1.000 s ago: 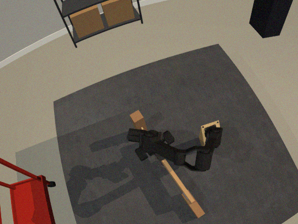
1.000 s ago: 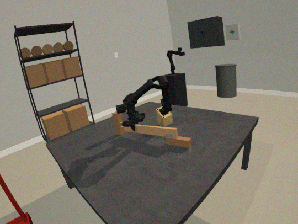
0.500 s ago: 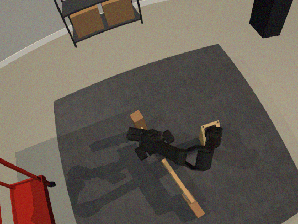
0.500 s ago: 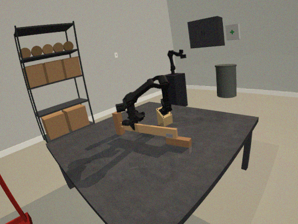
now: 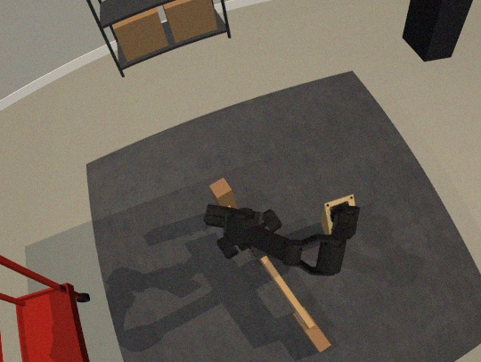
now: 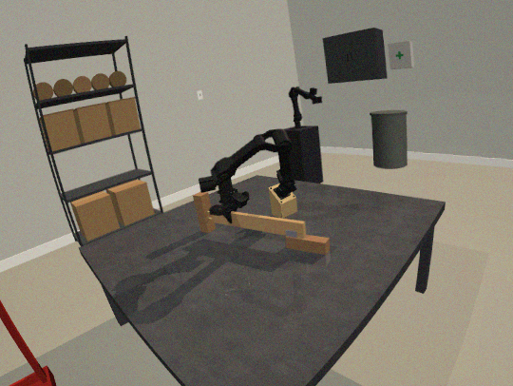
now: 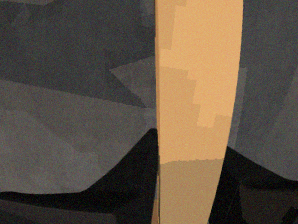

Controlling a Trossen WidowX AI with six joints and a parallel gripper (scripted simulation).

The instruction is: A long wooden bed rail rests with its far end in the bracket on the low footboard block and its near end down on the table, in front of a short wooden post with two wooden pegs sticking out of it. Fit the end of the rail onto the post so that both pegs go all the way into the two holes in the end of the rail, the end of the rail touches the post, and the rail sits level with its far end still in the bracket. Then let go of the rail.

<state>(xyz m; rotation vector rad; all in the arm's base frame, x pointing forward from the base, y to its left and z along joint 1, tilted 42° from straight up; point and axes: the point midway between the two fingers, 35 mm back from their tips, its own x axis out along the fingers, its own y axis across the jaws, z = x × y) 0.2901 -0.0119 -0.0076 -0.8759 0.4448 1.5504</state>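
Note:
The long rail (image 5: 285, 285) (image 6: 266, 224) (image 7: 200, 75) has its far end in the bracket (image 5: 300, 317) (image 6: 291, 234) on the low footboard block (image 5: 319, 341) (image 6: 309, 243). Its near end is raised off the table, close to the wooden post (image 5: 220, 187) (image 6: 203, 213), and the rail looks about level. A small pale bit of peg (image 6: 210, 212) shows beside the post. The arm hides most of the joint, so I cannot tell whether rail and post touch. My gripper (image 6: 226, 215) (image 7: 173, 135) is shut on the rail near its post end, one finger on each side.
The arm's pale base block (image 5: 328, 220) (image 6: 284, 208) stands on the dark table (image 5: 267, 129) (image 6: 285, 309), behind the rail. The arm reaches over from it. A shelf rack, a dark pedestal with another arm and a red cart stand off the table.

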